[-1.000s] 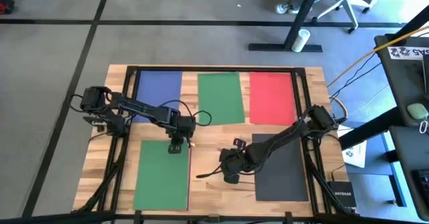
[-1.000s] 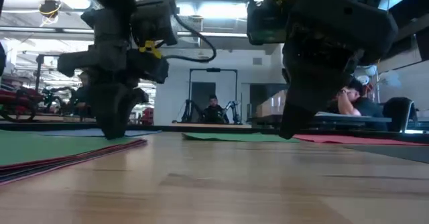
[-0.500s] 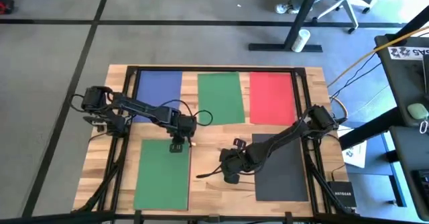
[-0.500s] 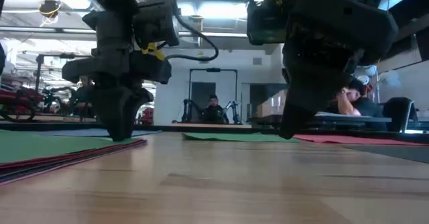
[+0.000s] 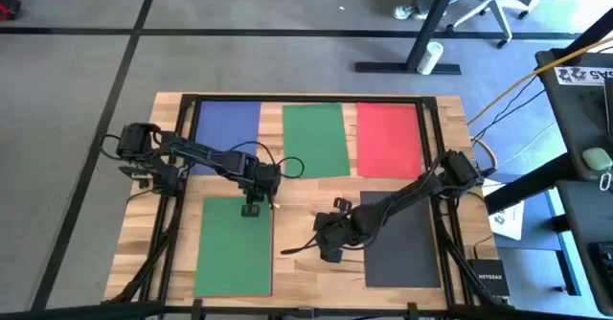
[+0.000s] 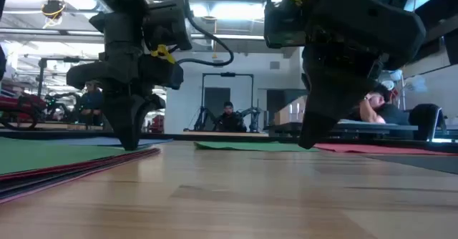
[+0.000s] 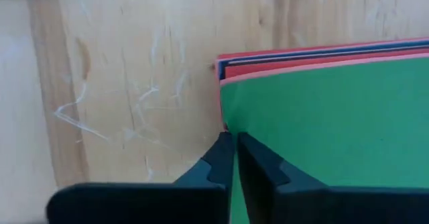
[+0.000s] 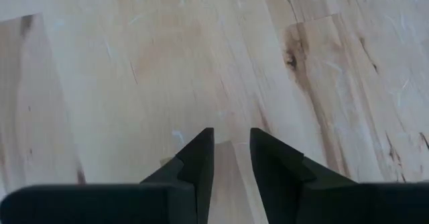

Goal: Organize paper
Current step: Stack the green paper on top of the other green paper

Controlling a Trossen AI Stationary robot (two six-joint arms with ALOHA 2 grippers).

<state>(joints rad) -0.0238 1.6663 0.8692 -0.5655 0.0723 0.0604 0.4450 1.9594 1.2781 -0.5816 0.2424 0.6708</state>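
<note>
- Left gripper (image 5: 252, 208), fingers nearly together, pinches the top edge of the green sheet (image 5: 235, 248) capping a stack at lower left.
- Right gripper (image 5: 329, 246), jaws narrowly apart, hangs over bare table (image 5: 306, 191), lower centre.
- Blue sheet (image 5: 227, 128), green sheet (image 5: 314, 140) and red sheet (image 5: 388, 140) line the top; a dark sheet (image 5: 402, 248) lies lower right.

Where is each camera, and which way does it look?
High view: above, straight down; wooden table, both arms.
Low view: table height, looking level across at the room; both arms hang in.
Left wrist view: left gripper shut at the green-topped paper stack.
Right wrist view: right gripper slightly open over bare wood.
Shared: high and left wrist views show that stack.
</note>
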